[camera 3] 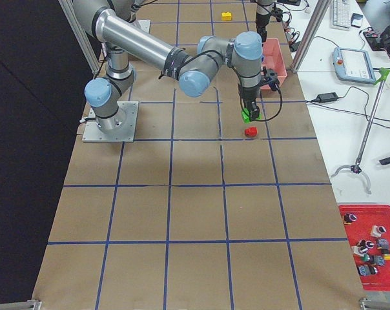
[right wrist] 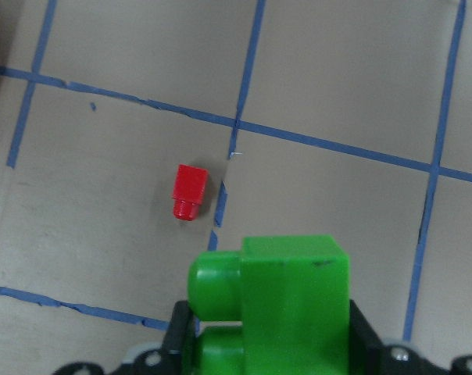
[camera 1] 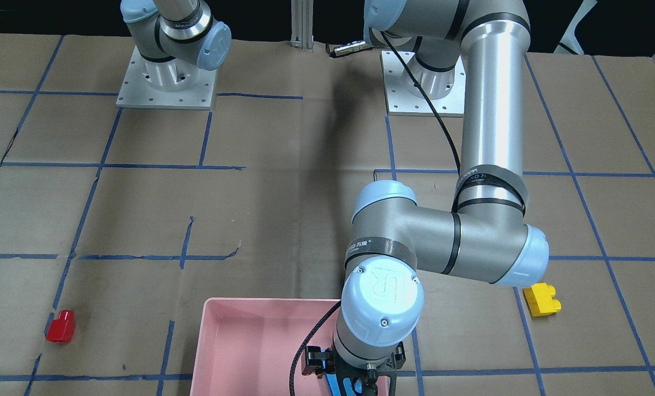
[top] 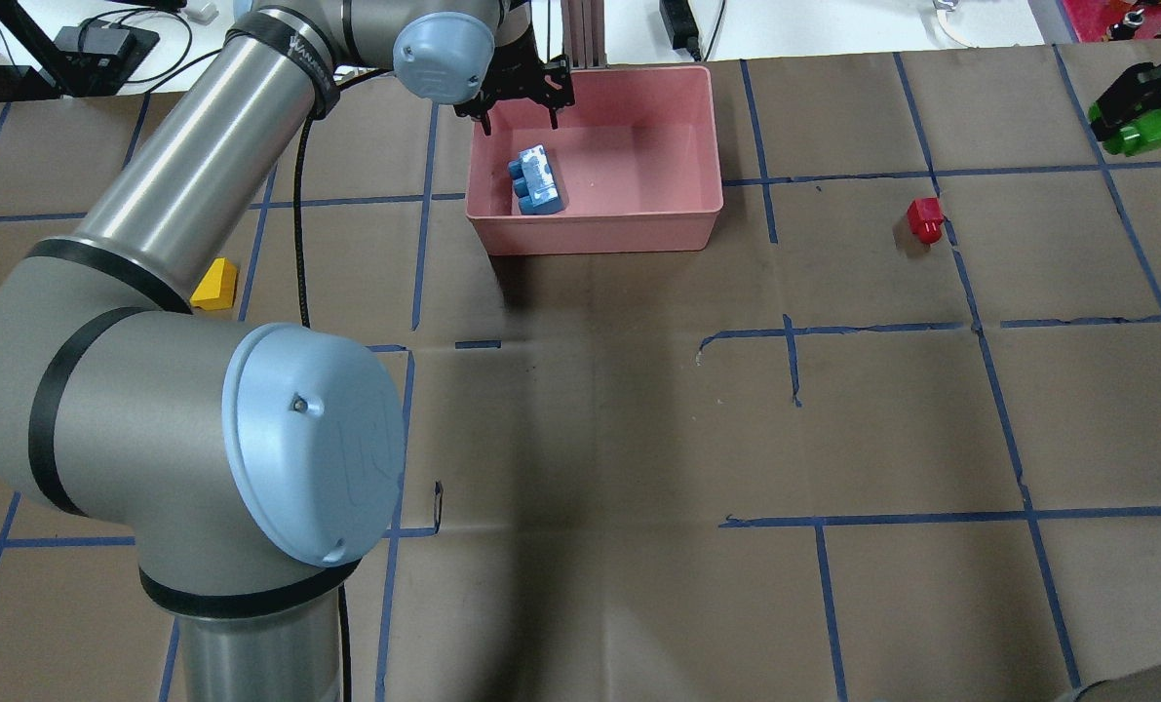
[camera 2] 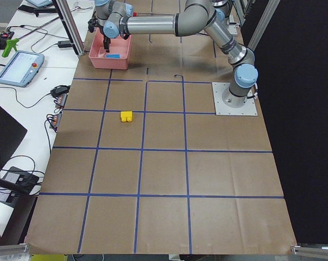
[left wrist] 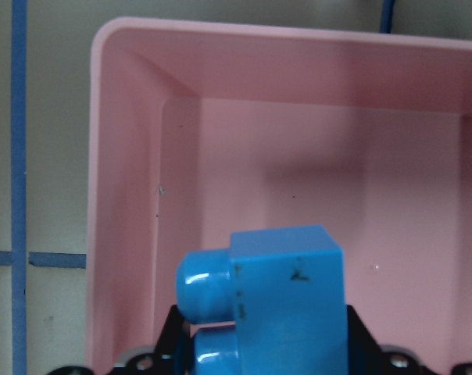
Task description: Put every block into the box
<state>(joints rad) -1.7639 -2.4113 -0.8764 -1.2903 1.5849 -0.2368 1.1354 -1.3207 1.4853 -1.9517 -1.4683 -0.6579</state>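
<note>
Table [top: 638, 439]: red block [top: 926, 218], yellow block [top: 215, 286]; right fingers [top: 1116, 102] grip green [top: 1143, 135], left fingers [top: 487, 115] have let go of blue [top: 538, 183].

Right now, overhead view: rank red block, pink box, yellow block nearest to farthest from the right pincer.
From the right pincer, holding the green block:
1. red block, right side, close by.
2. pink box, middle, far edge.
3. yellow block, far left side.

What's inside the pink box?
One blue block, near the box's left end. The left gripper hides one far corner; elsewhere it's bare.
</note>
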